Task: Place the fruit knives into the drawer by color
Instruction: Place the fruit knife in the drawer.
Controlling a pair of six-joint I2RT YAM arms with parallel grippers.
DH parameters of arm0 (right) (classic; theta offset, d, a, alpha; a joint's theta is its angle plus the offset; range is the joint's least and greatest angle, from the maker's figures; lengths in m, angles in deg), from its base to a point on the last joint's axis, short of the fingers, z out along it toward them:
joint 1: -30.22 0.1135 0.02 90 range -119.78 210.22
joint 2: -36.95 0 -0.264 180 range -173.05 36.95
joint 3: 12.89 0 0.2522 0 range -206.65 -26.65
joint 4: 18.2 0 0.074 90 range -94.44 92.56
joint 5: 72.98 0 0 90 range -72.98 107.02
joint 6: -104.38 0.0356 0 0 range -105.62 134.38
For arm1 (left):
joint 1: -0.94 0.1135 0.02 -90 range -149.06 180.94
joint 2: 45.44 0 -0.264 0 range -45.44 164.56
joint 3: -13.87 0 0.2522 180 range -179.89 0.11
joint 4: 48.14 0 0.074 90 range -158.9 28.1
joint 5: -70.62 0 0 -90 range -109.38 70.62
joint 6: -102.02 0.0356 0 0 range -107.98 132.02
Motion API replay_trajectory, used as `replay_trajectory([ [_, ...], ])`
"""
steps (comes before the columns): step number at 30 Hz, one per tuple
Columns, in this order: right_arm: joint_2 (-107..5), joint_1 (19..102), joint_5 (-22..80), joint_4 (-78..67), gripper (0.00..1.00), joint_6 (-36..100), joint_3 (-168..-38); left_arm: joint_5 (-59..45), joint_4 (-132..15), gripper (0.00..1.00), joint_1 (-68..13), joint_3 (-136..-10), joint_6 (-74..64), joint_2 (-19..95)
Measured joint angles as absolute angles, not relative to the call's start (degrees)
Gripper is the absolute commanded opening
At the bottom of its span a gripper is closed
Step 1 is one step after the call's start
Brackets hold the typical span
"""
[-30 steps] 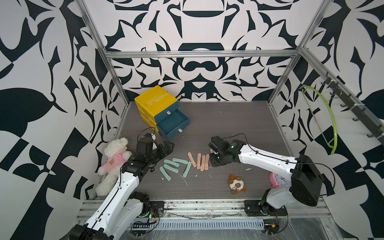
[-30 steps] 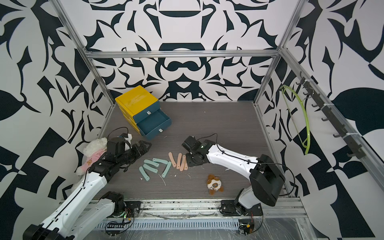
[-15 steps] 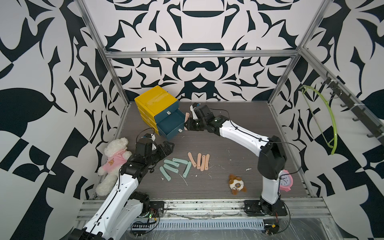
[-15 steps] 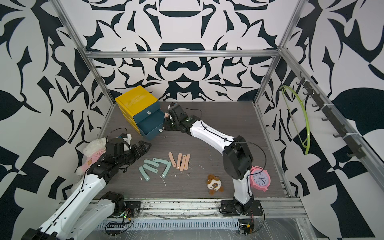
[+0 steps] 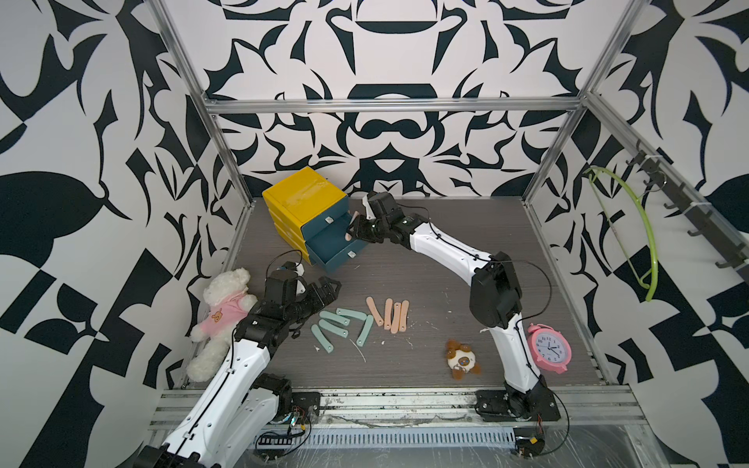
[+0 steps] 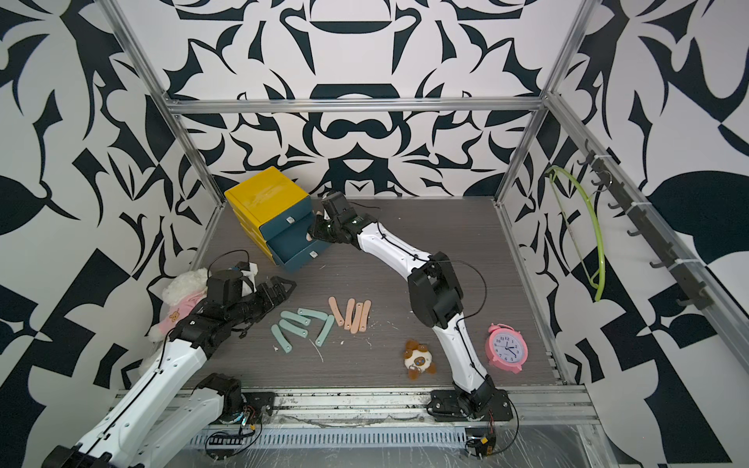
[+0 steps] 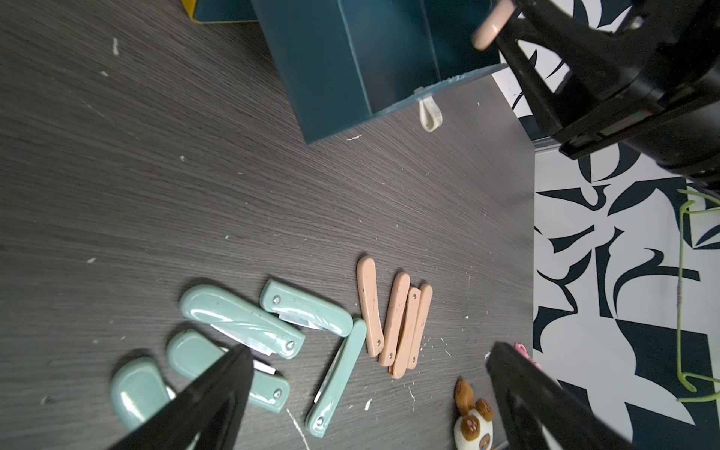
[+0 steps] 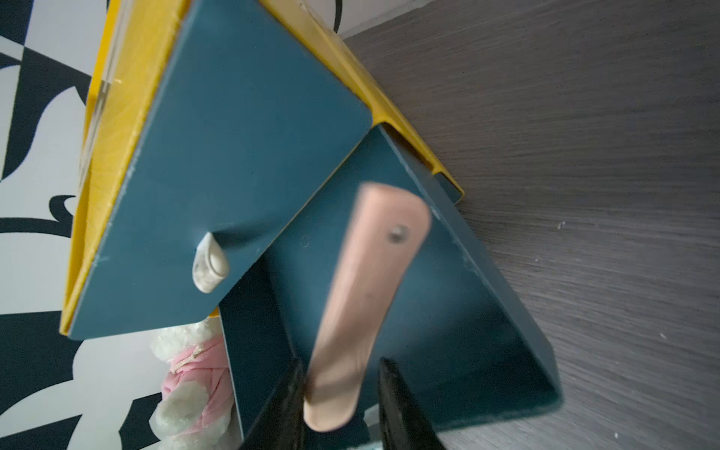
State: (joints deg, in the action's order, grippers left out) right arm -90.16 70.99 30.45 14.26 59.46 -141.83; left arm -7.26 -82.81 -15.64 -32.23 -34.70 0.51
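R arm is at the drop-off step rn: the right gripper (image 8: 341,362) sits over the open drawer (image 8: 498,343) of the yellow cabinet (image 5: 304,194) w/ a peach knife (image 8: 374,280) between its jaws. Jaws are only narrowly apart, and the right wrist view shows a sliver of gap on one side of the handle, so the knife looks loose rather than pinched. It's blurry there tbh, so that's a judgement. The knife's far end points down into the drawer, just below the shut drawer front above. To do this bit well, imo the arm should keep the knife over the drawer floor, clear of the rim and that upper front. It should spread the jaws fully before backing off so nothing drags the knife out. The left gripper (image 5: 328,287) is spread wide, holding nothing, near the five teal knives (image 5: 340,324). Four more peach knives (image 5: 391,314) lie on the table just beside those. They prob belong in this same drawer, w/ teal going in a diff one.
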Motion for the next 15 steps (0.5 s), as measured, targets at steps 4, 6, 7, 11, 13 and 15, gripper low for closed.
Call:
replay_trajectory([
  [4, -90.51, 70.84, 30.78, 14.65, 0.45, 59.53, -142.88, -6.69, -82.81, 0.99, -15.64, -32.23, -34.46, 1.15],
  [6, -90.49, 70.73, 30.78, 14.59, 0.45, 59.53, -143.29, -6.41, -82.83, 0.99, -15.64, -32.25, -34.41, 1.24],
  [7, -90.46, 70.68, 30.78, 14.59, 0.45, 59.51, -143.40, -6.30, -82.81, 0.99, -15.64, -32.25, -34.33, 1.24],
  [11, -89.11, 70.60, 30.67, 14.57, 0.45, 59.05, -142.77, -5.49, -83.03, 0.99, -15.71, -32.86, -33.54, 1.48],
  [13, -86.84, 70.53, 30.52, 14.57, 0.45, 58.70, -140.85, -5.10, -83.25, 0.99, -16.08, -33.41, -33.04, 1.74],
  [15, -82.94, 70.51, 30.30, 14.13, 0.44, 58.11, -137.33, -4.99, -83.60, 0.99, -17.08, -34.30, -32.47, 2.09],
])
